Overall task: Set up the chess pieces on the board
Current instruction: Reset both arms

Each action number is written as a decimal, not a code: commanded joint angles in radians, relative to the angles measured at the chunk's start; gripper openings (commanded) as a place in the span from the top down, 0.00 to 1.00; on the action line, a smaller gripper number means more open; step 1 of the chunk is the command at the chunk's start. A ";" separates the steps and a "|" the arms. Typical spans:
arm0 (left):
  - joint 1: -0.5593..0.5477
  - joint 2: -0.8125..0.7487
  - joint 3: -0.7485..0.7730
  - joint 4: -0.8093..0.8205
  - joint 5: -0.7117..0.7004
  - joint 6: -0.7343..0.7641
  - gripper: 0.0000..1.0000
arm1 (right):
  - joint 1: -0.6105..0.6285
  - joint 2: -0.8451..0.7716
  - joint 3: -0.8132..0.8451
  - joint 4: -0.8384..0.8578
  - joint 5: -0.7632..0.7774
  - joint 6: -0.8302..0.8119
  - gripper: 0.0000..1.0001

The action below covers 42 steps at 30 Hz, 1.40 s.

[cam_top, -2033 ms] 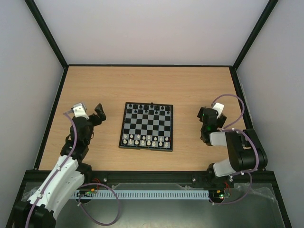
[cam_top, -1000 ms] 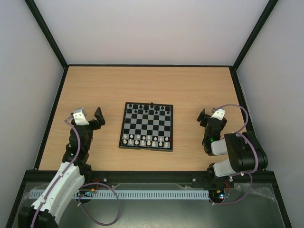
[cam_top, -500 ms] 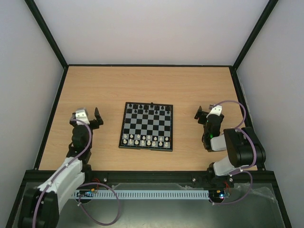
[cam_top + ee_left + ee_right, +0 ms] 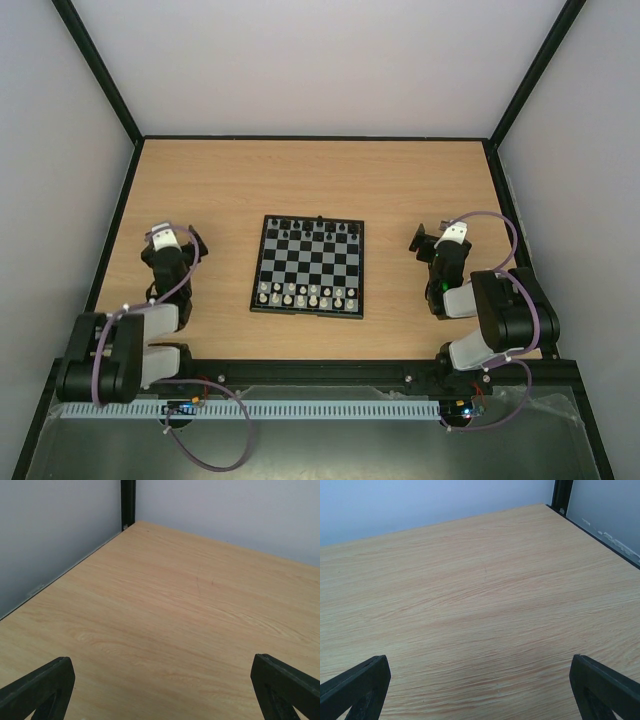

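The board (image 4: 309,262) lies in the middle of the table. Black chess pieces (image 4: 312,231) fill its far rows and whitish ones (image 4: 305,295) its near rows; one black piece (image 4: 319,217) stands at the far rim. My left gripper (image 4: 175,243) rests left of the board, open, over bare wood (image 4: 160,666). Right of the board sits my right gripper (image 4: 428,237), also open and holding nothing (image 4: 479,662). Neither wrist view shows the board or any piece.
Black frame posts and grey walls bound the wooden table (image 4: 400,180) on three sides. The left wrist view looks toward the far left corner post (image 4: 128,502), the right wrist view toward the far right corner post (image 4: 563,495).
The left arm has folded back toward its base and its gripper has turned away from the board. The right gripper pulled back slightly earlier and now holds still. The pieces have not moved.
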 commanded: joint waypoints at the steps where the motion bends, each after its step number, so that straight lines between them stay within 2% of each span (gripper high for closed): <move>1: 0.009 0.149 0.140 0.093 0.032 0.003 0.01 | -0.004 0.003 0.018 0.022 0.003 -0.010 0.02; 4: 0.007 0.207 0.179 0.105 0.025 0.049 0.01 | -0.004 0.002 0.017 0.021 0.004 -0.010 0.02; 7: 0.006 0.271 0.158 0.244 0.029 0.074 0.01 | -0.004 0.002 0.018 0.021 0.002 -0.010 0.02; 10: -0.002 0.303 0.209 0.164 0.027 0.081 0.00 | -0.004 0.003 0.018 0.021 0.003 -0.010 0.01; 13: -0.004 0.294 0.173 0.221 0.006 0.077 0.01 | -0.004 0.002 0.017 0.020 0.002 -0.011 0.02; 18: -0.024 0.329 0.183 0.238 0.068 0.130 0.00 | -0.004 0.002 0.017 0.022 0.004 -0.010 0.01; 29: -0.009 0.335 0.188 0.228 0.102 0.122 0.00 | -0.004 0.003 0.018 0.021 0.003 -0.011 0.01; 31: 0.008 0.359 0.140 0.337 0.151 0.124 0.00 | -0.005 0.003 0.018 0.020 0.002 -0.011 0.01; 42: -0.008 0.354 0.153 0.309 0.134 0.141 0.01 | -0.004 0.007 0.023 0.014 0.000 -0.010 0.01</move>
